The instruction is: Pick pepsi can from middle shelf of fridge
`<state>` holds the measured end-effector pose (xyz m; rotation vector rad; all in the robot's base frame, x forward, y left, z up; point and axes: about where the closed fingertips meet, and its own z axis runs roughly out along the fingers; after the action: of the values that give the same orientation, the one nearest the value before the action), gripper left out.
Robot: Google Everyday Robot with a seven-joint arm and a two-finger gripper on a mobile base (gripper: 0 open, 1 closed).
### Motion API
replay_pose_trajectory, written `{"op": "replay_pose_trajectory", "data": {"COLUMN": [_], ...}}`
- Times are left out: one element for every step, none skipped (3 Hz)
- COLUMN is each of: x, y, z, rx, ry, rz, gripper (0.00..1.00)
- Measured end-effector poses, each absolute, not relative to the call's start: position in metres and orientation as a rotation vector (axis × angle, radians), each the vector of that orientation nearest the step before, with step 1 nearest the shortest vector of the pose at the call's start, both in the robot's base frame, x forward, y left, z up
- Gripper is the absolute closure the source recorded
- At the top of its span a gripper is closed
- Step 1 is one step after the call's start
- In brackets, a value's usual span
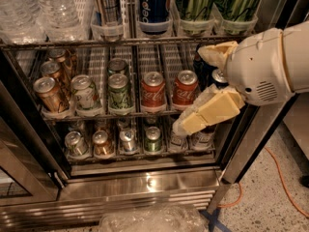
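Observation:
The fridge (145, 182) stands open in the camera view. Its middle shelf (96, 114) holds short gold, green and red cans in rows. The pepsi can (218, 76) sits at the shelf's right end, mostly hidden behind my gripper; only its silver top and a dark side show. My gripper (202, 87) reaches in from the right on a white arm. One cream finger lies above the can and the other (212, 111) below it, wide apart, straddling the can. Two red Coca-Cola cans (185, 88) stand just left of it.
The top rack holds water bottles (53, 8) and tall cans, among them a tall blue pepsi can (154, 4). The bottom rack holds small bottles (128, 140). The dark door frame (256, 134) runs behind the arm. An orange cable (282, 178) and crumpled plastic (149, 219) lie on the floor.

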<state>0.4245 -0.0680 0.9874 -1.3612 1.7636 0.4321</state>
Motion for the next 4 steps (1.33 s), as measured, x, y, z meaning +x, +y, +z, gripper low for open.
{"op": "replay_pose_trajectory", "data": {"x": [0.427,0.420,0.417,0.428], "y": [-0.064,-0.047,-0.047,-0.067], "z": [0.974,0.924,0.858,0.805], "rx": [-1.311,-1.203,-1.038,-0.795], "ry": [1.753,1.732,1.761,1.779], "rz": [0.424,0.446,0.474,0.507], "gripper": [0.00,0.00,0.00,0.00]}}
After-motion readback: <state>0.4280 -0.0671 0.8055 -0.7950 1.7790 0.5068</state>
